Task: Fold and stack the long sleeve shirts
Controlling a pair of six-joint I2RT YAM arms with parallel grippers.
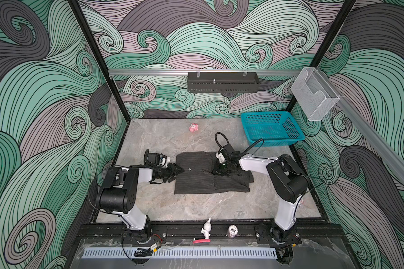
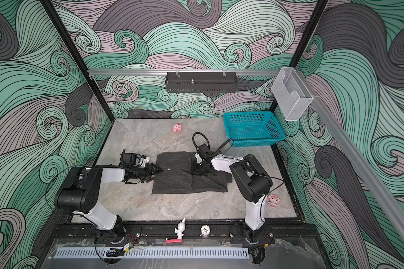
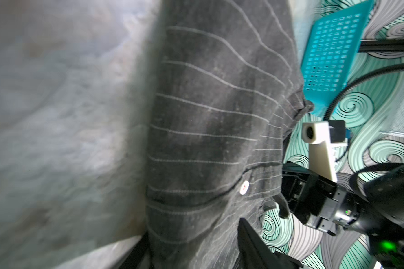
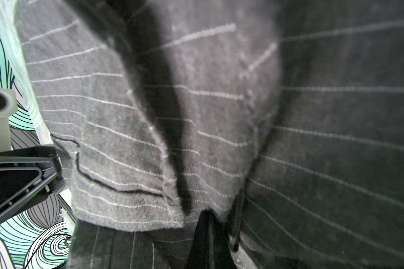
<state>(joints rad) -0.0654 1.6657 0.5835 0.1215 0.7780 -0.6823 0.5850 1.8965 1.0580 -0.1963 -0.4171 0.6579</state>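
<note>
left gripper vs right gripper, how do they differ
Place: the left gripper is at the shirt's left edge; the right gripper is over its rumpled right half. State: the left gripper's fingers stand apart; the right gripper is shut, seemingly pinching a fold. Both are black and meet the same shirt.

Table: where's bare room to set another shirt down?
Widest free patch: the bare table between the shirt and the front rail. Another: back left, beside the pink toy. Crowded: the middle, with the left end effector and right end effector at the shirt, and the back right, filled by the teal basket.
</note>
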